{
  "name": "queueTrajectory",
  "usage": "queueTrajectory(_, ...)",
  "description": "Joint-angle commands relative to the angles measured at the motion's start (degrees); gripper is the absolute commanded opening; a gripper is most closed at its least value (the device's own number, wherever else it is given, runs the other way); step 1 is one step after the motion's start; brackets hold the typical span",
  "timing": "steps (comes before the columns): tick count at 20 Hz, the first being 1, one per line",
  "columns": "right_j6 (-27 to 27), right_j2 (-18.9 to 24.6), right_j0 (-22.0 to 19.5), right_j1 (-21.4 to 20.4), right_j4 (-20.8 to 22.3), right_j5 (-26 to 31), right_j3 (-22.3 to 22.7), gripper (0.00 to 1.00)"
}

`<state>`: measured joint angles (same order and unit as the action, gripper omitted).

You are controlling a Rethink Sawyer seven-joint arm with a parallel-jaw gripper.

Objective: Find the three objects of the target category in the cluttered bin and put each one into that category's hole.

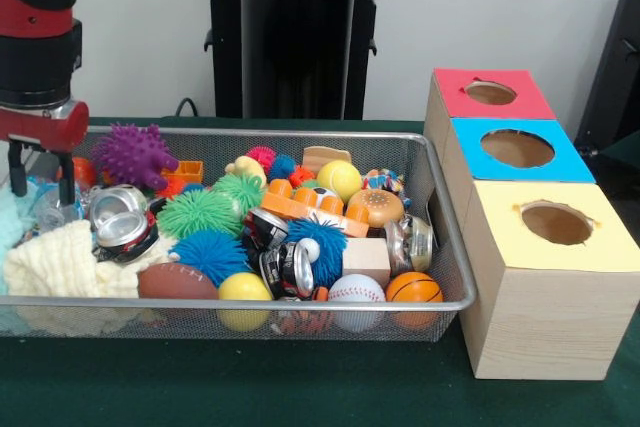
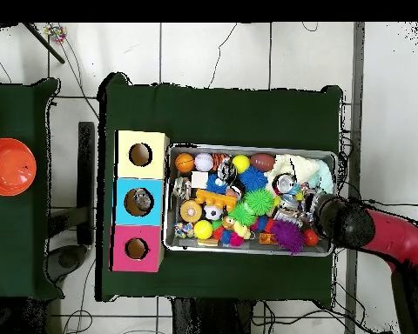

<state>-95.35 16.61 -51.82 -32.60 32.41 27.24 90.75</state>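
- The large shallow silver wire-mesh bin (image 1: 440,237) sits on the green-covered worktop (image 1: 300,387), crammed with spiky rubber balls, sports balls, crushed cans and a cream knitted cloth (image 1: 60,267).
- Just beside it stand three wooden boxes with round holes: the yellow-topped box (image 1: 545,277) nearest the front camera, then the blue-topped box (image 1: 515,152), then the red-topped box (image 1: 490,95).
- The red and black gripper (image 1: 38,169) hangs over the bin's cloth end, well apart from the boxes, its jaws spread and holding nothing.
- Judged step: searching, with one object already in the blue-topped box. Next calls for choosing a target-category item and descending cleanly onto it amid tight clutter.
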Motion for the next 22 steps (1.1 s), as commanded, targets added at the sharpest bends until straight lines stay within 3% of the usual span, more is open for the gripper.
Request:
queueTrajectory(1,4.9,6.0,-1.6,3.2,0.1,1.1,3.4,1.00)
queueTrajectory(16,1.5,10.0,-4.1,5.2,-1.8,-0.6,7.0,1.00)
queueTrajectory(22,-0.4,9.3,-3.7,5.1,-2.4,0.3,7.5,1.00)
